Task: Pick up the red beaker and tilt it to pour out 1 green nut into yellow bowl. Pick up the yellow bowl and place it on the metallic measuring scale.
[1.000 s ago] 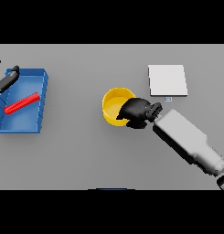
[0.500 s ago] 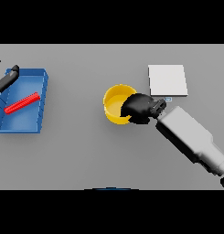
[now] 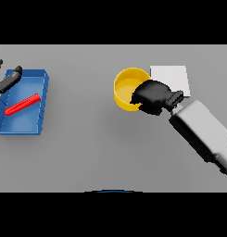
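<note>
Yellow bowl (image 3: 126, 89) in the right hand's (image 3: 152, 96) curled grip, just beside the scale.

The white and grey right arm (image 3: 205, 134) reaches in from the lower right, its dark fingers wrapped over the bowl's right rim, partly covering the metallic measuring scale (image 3: 173, 77). Far left, the red beaker (image 3: 22, 104) lies flat in a blue tray (image 3: 38, 104); the left hand (image 3: 6, 79) rests at the tray's upper corner with fingers straight, holding nothing.

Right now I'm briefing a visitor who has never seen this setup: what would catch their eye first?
The bright yellow bowl near the table's middle, with the right hand curled round its right rim. It sits just left of the pale measuring scale. Far left, a red beaker lies in a blue tray, with the left hand at the tray's upper left corner.
</note>
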